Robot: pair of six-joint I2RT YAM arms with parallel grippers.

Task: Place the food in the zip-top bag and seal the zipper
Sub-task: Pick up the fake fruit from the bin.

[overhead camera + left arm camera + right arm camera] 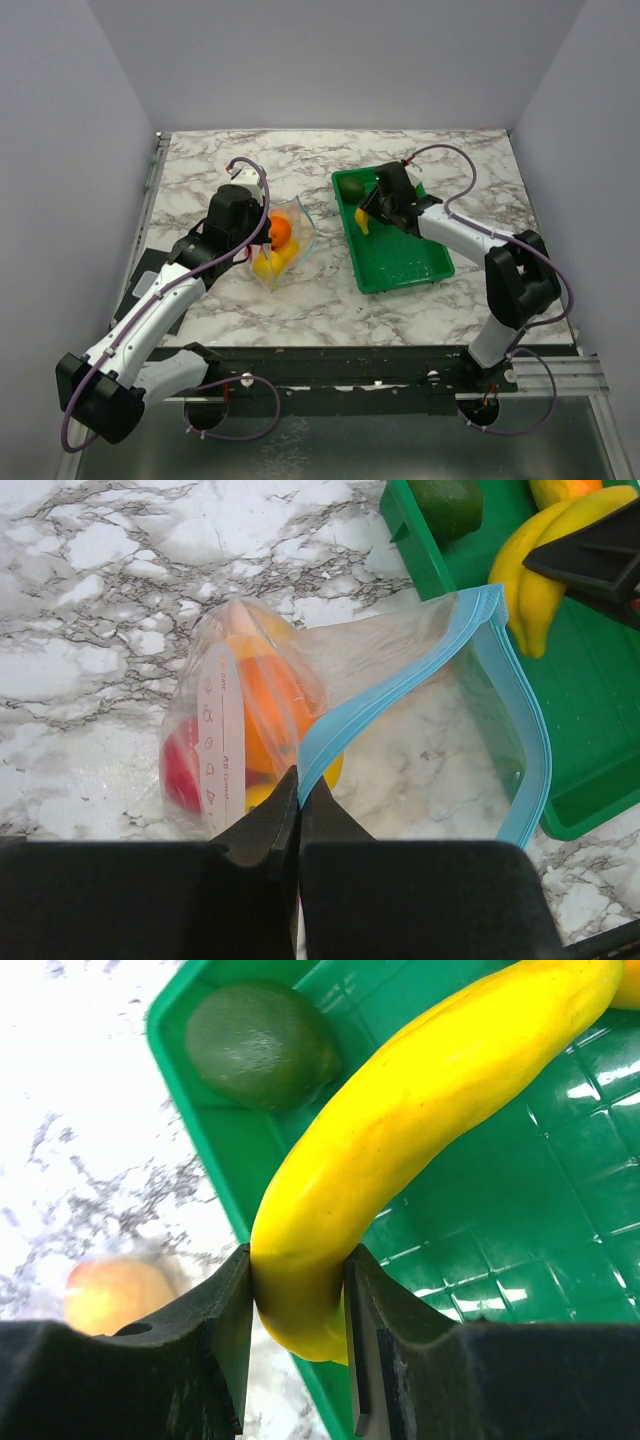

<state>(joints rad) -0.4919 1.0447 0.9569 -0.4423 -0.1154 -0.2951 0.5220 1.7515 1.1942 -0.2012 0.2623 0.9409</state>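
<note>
The clear zip-top bag [285, 240] lies left of centre with an orange [280, 230], lemons [268, 263] and a red piece [183, 770] inside. Its light blue zipper [400, 685] gapes open. My left gripper [298, 785] is shut on the zipper strip. My right gripper [298, 1290] is shut on the yellow banana [420, 1120], holding it over the left edge of the green tray [395, 245]. A dark green piece [258, 1045] lies in the tray's far corner. The banana also shows in the top view [361, 220].
The green tray stands right of the bag, its near part bare. The bag's white label [225, 740] faces the left wrist camera. Grey walls enclose the marble table [300, 300] on three sides.
</note>
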